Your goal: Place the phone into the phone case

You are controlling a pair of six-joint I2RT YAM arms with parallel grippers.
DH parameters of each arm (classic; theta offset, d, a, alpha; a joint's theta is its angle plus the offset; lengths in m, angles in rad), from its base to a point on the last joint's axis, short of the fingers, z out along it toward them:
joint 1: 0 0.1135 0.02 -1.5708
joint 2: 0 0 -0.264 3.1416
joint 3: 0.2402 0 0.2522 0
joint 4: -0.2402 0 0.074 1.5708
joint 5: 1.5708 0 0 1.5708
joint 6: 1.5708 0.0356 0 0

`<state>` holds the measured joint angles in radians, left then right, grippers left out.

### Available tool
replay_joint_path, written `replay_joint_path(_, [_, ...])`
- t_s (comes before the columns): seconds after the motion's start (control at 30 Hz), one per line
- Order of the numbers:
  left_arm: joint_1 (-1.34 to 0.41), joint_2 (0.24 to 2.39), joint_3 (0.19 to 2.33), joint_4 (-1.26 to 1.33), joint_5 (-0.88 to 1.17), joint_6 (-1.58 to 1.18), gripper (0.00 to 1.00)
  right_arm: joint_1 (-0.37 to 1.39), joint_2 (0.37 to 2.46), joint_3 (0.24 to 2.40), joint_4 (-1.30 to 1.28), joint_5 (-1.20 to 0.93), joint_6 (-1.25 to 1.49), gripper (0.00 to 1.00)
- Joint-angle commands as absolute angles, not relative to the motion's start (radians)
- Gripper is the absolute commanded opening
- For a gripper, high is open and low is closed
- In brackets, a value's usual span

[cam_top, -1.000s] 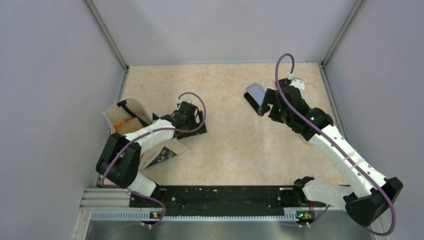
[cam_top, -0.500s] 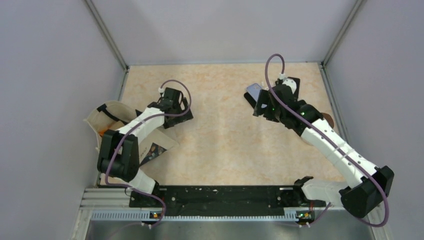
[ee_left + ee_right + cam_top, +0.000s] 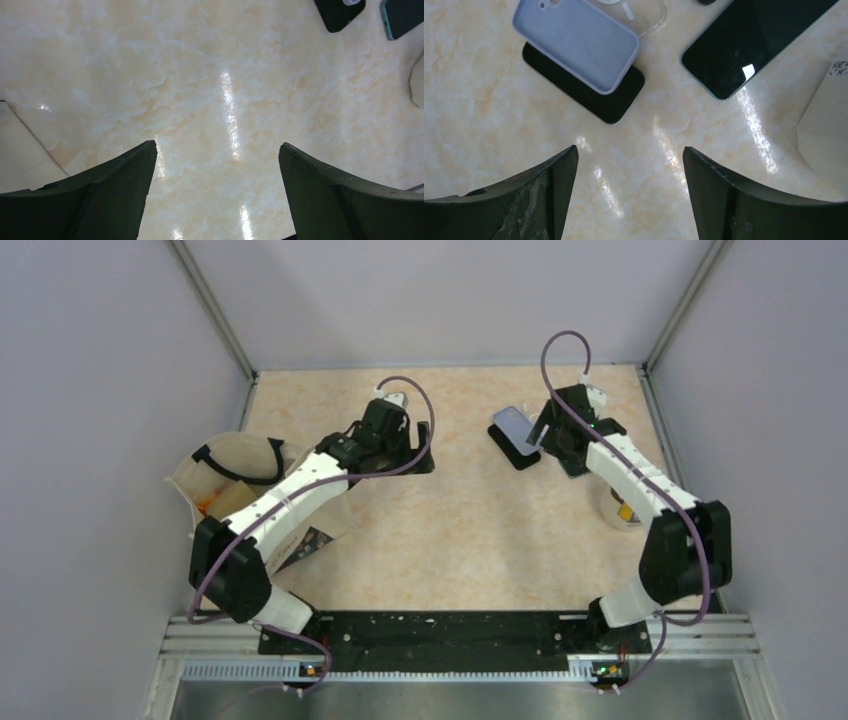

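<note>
A lavender phone case (image 3: 576, 42) lies on top of a black case (image 3: 591, 90). A clear case with a ring (image 3: 636, 10) lies behind them. The phone (image 3: 751, 45), dark screen up, lies flat to their right. My right gripper (image 3: 630, 148) is open and empty, hovering just short of the cases and the phone. In the top view the lavender case (image 3: 517, 423) and black case (image 3: 515, 452) show beside my right gripper (image 3: 555, 440), and the phone is hidden under the arm. My left gripper (image 3: 217, 145) is open and empty over bare table, left of the black case (image 3: 340, 10) and phone (image 3: 402, 17).
An open paper bag (image 3: 235, 475) with black handles lies at the left, with a printed packet (image 3: 310, 545) near it. A white cup-like container (image 3: 620, 510) stands at the right, below the right forearm. Grey walls close in the table.
My left gripper has risen higher above the table. My right arm has folded, its elbow out to the right, with the gripper staying by the cases.
</note>
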<state>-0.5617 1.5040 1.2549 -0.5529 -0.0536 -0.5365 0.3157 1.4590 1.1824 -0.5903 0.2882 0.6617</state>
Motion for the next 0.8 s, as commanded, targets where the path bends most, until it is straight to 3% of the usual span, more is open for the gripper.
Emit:
replay_joint_path(0.0, [-0.594, 1.409, 1.249, -0.591, -0.043, -0.554, 0.96, 0.211, 1.596, 1.250, -0.414, 0.250, 0.697, 0.72])
replay_joint_path(0.47, [-0.598, 1.281, 1.177, -0.622, -0.046, -0.526, 0.95, 0.161, 1.943, 1.377, -0.311, 0.193, 0.682, 0.53])
replay_joint_path(0.63, [-0.598, 1.275, 1.174, -0.623, -0.043, -0.531, 0.95, 0.160, 1.957, 1.362, -0.277, 0.191, 0.684, 0.41])
replay_joint_path(0.77, [-0.598, 1.274, 1.167, -0.623, -0.044, -0.532, 0.95, 0.160, 1.967, 1.356, -0.267, 0.185, 0.690, 0.22])
